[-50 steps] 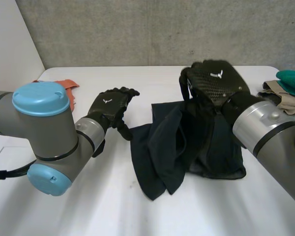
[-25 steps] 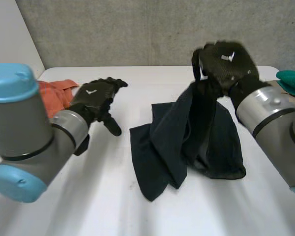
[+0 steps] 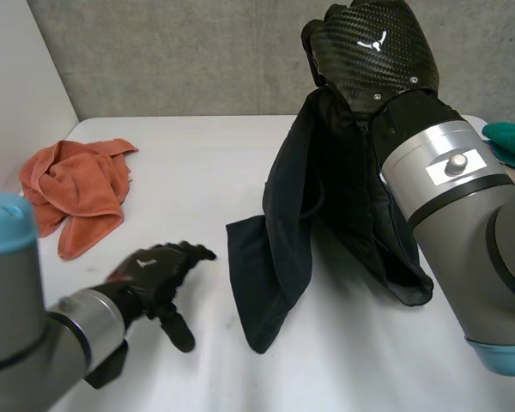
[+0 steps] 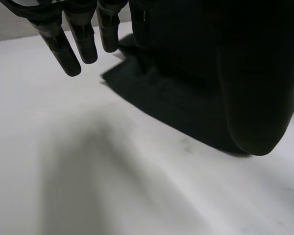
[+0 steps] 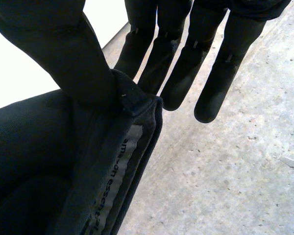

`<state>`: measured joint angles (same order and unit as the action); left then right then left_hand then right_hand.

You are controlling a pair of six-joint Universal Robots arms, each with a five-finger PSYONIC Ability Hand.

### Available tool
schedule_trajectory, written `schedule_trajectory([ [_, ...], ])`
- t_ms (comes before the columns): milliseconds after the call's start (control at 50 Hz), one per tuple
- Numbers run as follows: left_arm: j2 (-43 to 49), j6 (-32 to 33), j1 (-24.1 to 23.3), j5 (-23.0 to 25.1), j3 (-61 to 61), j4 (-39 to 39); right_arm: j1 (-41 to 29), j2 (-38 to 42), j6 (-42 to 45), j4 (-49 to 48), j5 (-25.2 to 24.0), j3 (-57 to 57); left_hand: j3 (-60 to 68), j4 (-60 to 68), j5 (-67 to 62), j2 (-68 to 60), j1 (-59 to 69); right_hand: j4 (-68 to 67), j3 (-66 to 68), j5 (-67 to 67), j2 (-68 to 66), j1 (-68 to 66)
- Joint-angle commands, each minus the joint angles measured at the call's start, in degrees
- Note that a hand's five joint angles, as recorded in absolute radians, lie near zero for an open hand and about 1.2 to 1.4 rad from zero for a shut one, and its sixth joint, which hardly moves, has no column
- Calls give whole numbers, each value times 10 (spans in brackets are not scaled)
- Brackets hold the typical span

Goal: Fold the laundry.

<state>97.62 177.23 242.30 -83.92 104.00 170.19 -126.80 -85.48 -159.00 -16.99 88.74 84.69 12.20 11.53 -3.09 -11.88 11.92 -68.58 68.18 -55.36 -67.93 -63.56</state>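
Right hand (image 3: 373, 51): raised above the far middle of the table (image 3: 197, 163), back of the hand toward the head camera. In the right wrist view its thumb clamps the hemmed edge of the black garment (image 3: 326, 197) against the fingers (image 5: 186, 63), which are nearly straight. A grey printed label runs along that edge just below the thumb.

Black garment: hangs from the right hand in long vertical folds. Its lower end rests on the table right of centre, one corner trailing toward the near side.

Left hand (image 3: 154, 270): low over the near left of the table, fingers relaxed and slightly spread, grasping nothing. It is apart from the garment, whose low corner lies beyond its fingertips in the left wrist view.

Orange cloth (image 3: 73, 184): crumpled at the far left of the table.

Teal cloth (image 3: 511, 137): at the far right edge.
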Motion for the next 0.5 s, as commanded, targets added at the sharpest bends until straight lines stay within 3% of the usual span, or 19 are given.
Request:
schedule_trajectory([
  [20,64,-40,-73,-13,-20,57,-25,-1,-7,3,29,-14,-22,-15,31,19,-19,-114,118,-146,-121,-164],
  [240,158,-111,-174,-62,-96,57,-56,3,-3,8,61,-44,-22,-15,31,19,-19,-114,118,-146,-121,-164],
  [380,217,-141,-211,-140,-155,94,-64,1,-10,19,67,-58,-17,-10,26,14,-14,-114,118,-146,-121,-164],
  [460,252,-152,-227,-170,-191,95,-67,-2,-21,21,73,-59,135,141,-126,-138,137,-114,118,-146,-121,-164],
  [500,270,-159,-232,-186,-210,95,-67,-5,-28,22,75,-59,272,279,-263,-275,275,-114,118,-146,-121,-164],
])
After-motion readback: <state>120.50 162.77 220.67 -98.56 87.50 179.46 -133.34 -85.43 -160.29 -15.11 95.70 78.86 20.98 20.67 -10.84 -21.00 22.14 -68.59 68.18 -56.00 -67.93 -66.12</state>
